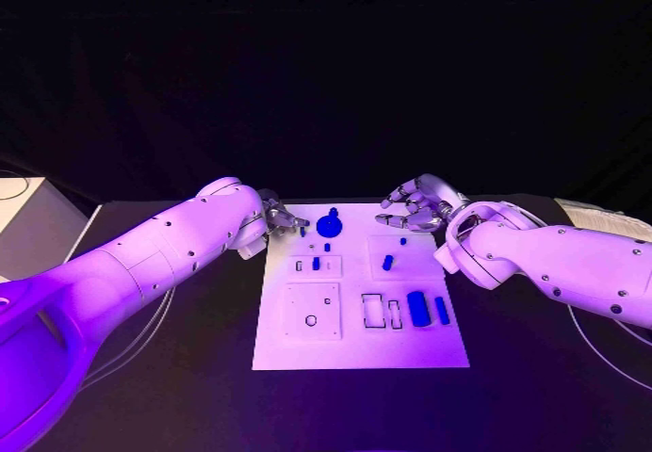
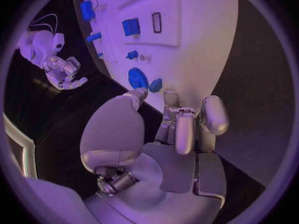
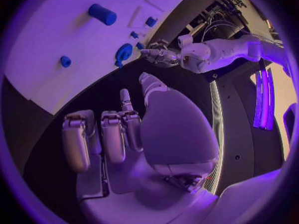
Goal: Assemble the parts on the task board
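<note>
L hand (image 1: 279,219) is being held part open, empty, beside round blue part (image 1: 329,225) at task board (image 1: 360,353) far edge. R hand (image 1: 415,207) is being kept loosely curled, empty. Pinch should be centred on part w/o nudging neighbours.

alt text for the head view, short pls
A white task board lies mid-table with small blue parts on it. The left hand and right hand flank its far end, neither holding anything.

White task board (image 1: 356,348) on black table (image 1: 544,377)
</note>
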`<state>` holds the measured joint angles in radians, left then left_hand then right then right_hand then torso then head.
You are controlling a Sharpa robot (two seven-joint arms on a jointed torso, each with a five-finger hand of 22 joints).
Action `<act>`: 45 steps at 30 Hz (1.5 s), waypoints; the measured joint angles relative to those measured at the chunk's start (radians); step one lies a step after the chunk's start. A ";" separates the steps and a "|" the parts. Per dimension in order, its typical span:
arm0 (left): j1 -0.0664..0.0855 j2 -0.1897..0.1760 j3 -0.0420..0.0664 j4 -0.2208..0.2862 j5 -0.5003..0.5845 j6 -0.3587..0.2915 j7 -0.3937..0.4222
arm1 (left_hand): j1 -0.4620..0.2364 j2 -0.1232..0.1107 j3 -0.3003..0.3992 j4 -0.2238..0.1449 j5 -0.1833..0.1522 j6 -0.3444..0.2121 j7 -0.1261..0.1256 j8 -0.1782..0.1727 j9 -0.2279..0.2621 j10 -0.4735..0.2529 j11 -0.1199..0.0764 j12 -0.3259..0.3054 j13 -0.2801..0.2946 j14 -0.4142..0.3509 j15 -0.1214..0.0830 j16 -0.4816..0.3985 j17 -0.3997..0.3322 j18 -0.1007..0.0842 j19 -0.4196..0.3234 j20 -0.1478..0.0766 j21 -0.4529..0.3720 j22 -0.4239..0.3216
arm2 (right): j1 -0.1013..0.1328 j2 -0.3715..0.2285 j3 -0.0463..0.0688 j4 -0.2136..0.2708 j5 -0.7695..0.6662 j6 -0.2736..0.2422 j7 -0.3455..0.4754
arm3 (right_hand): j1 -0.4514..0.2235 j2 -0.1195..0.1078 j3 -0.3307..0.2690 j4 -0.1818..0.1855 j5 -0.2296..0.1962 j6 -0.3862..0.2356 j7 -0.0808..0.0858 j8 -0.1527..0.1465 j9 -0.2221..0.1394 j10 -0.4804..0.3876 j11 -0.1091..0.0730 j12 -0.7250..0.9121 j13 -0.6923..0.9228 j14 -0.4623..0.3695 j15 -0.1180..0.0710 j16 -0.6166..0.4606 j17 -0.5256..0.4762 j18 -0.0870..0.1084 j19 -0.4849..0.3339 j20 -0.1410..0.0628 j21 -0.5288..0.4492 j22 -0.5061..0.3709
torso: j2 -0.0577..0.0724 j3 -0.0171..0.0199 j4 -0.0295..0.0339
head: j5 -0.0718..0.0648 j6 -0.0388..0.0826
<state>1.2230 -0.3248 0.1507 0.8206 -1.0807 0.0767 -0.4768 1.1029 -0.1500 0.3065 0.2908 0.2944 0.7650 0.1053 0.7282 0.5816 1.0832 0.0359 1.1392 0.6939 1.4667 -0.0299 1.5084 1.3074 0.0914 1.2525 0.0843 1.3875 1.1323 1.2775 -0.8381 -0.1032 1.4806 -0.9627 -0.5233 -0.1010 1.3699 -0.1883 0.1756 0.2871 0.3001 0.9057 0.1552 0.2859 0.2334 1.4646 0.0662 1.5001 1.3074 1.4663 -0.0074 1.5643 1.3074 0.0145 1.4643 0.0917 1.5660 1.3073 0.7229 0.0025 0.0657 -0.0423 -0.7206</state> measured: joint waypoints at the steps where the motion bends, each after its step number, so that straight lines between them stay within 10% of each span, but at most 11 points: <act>1: 0.000 0.000 0.000 0.000 0.001 -0.001 0.001 | 0.003 0.003 0.000 0.000 0.000 0.000 0.000 0.000 0.000 0.000 0.000 0.000 -0.001 0.000 0.000 0.000 0.000 0.000 0.000 0.000 0.000 0.000 | 0.000 0.000 0.000 0.000 0.000 0.000 0.000 | 0.000 0.000 0.000 0.000 0.000 0.000 0.000 0.000 0.000 0.000 0.000 0.000 0.000 0.000 0.000 0.000 0.000 0.000 0.000 0.000 0.000 0.000 | 0.000 0.0001 0.0000 | 0.000 0.000; 33: 0.000 0.005 -0.001 -0.001 0.046 0.011 0.018 | 0.112 0.017 0.059 0.000 0.000 0.011 -0.004 0.006 -0.001 -0.004 -0.004 0.003 -0.004 0.000 0.000 0.001 0.000 0.000 0.000 0.000 0.000 0.004 | 0.000 0.010 0.000 -0.009 -0.001 0.000 0.000 | 0.000 0.000 0.000 0.000 0.000 0.000 0.000 0.000 0.000 0.000 0.000 0.000 0.001 0.000 0.000 0.000 0.000 0.000 0.000 0.000 0.000 0.001 | 0.000 0.0016 0.0011 | 0.004 -0.012; 45: 0.002 0.009 -0.001 -0.011 0.048 0.018 0.019 | 0.219 0.010 0.211 -0.016 -0.001 0.015 -0.009 0.022 -0.001 0.003 -0.011 0.003 -0.007 0.000 0.000 0.008 0.000 0.000 0.004 -0.004 0.004 0.012 | 0.000 0.011 0.000 -0.009 -0.001 0.000 0.000 | 0.000 0.000 0.003 0.003 0.000 0.000 0.000 0.000 -0.001 0.000 0.000 0.000 0.001 0.000 0.000 0.000 0.000 0.000 0.000 0.000 0.000 0.000 | 0.000 0.0011 -0.0006 | 0.002 -0.013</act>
<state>1.2254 -0.3155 0.1500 0.8095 -1.0330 0.0945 -0.4578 1.3221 -0.1395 0.5176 0.2743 0.2931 0.7800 0.0961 0.7505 0.5811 1.0867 0.0250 1.1423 0.6871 1.4667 -0.0300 1.5161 1.3074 0.0914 1.2562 0.0804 1.3914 1.1445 1.2778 -0.8273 -0.1028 1.4712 -0.9642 -0.5234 -0.1009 1.3699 -0.1883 0.1784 0.2898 0.3000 0.9057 0.1552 0.2859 0.2327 1.4646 0.0662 1.5001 1.3079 1.4663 -0.0074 1.5642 1.3074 0.0145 1.4643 0.0917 1.5660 1.3077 0.7228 0.0035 0.0651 -0.0405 -0.7340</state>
